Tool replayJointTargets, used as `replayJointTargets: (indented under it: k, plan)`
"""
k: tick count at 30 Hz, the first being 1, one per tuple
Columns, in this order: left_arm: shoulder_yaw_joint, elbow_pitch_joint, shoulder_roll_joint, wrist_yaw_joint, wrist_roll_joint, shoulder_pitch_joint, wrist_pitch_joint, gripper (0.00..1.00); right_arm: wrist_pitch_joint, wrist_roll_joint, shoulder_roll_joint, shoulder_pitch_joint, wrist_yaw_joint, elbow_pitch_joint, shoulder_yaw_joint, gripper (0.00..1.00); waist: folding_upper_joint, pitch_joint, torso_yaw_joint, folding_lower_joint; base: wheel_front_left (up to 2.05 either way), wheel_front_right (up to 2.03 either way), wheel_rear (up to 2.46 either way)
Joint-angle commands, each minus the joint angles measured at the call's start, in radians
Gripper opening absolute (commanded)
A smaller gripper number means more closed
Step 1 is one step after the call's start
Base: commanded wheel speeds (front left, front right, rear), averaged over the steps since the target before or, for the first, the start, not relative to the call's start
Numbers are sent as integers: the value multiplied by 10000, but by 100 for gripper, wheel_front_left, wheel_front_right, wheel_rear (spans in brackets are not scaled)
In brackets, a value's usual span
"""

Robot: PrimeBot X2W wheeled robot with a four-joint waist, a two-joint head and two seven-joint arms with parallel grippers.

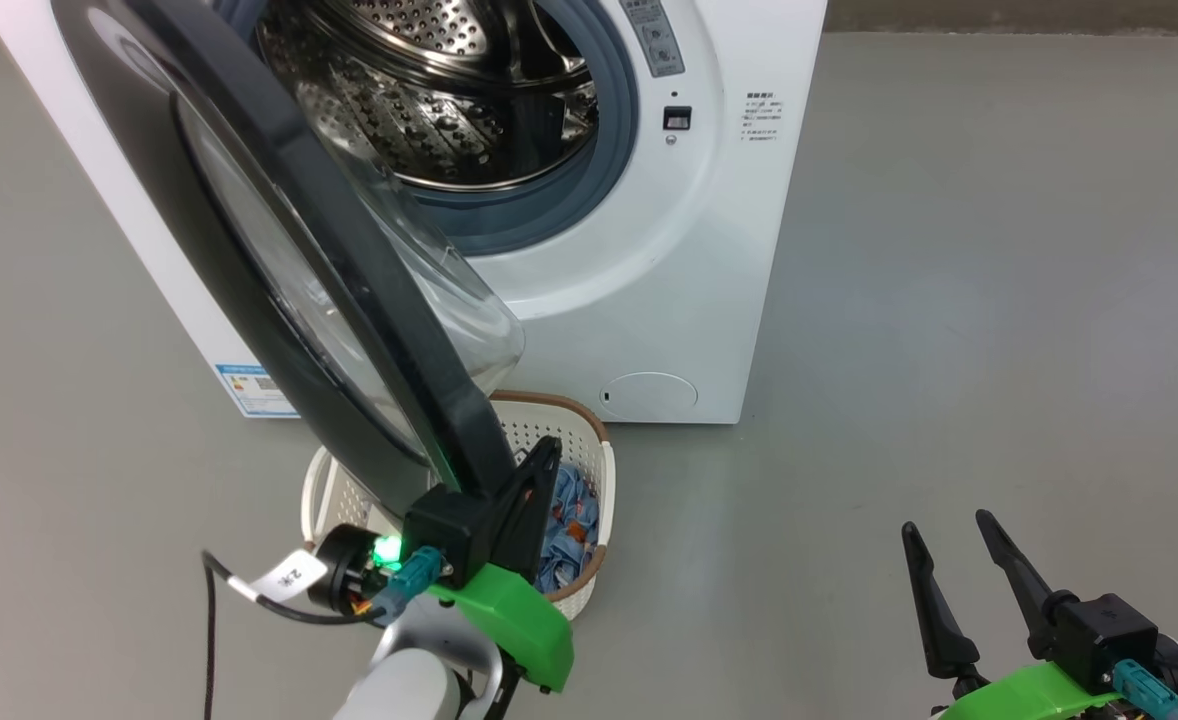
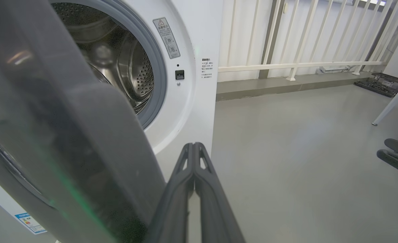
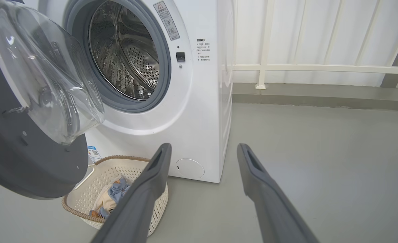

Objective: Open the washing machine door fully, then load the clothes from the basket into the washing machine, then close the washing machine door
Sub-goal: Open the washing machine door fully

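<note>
Door (image 1: pixel 349 300) part-open; L claw (image 2: pixel 194 158) clenched, empty, beside rim; R claw (image 1: pixel 949 560) released; clothes (image 1: pixel 569 520) in basket (image 1: pixel 569 410), not yet loaded.

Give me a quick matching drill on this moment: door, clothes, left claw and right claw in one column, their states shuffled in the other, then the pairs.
Things:
1. washing machine door
2. clothes
3. left claw
4. right claw

States:
A. open, holding nothing
B. lying in the basket
C. swung out, hanging over the basket
D. shut, beside the door's lower edge

Pairs: 1-C, 2-B, 3-D, 4-A.
</note>
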Motion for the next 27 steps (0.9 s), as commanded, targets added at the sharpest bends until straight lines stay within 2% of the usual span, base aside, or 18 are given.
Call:
replayJointTargets:
  k: [1,9,27]
  plan:
    - [397,-209,166,125,-116,-485,-76,0,-88,59,-39,-331,16,-246,235,100,-1,13,7,0,0,0,0]
    - [472,-443,302,358,-153,-313,-62,0,-88,86,-39,-420,16,-258,249,100,-1,148,54,0,0,0,0]
    - [812,-2252,1113,1504,-113,1236,276,0,-88,81,-39,-498,16,-263,207,100,-1,285,390,0,0,0,0]
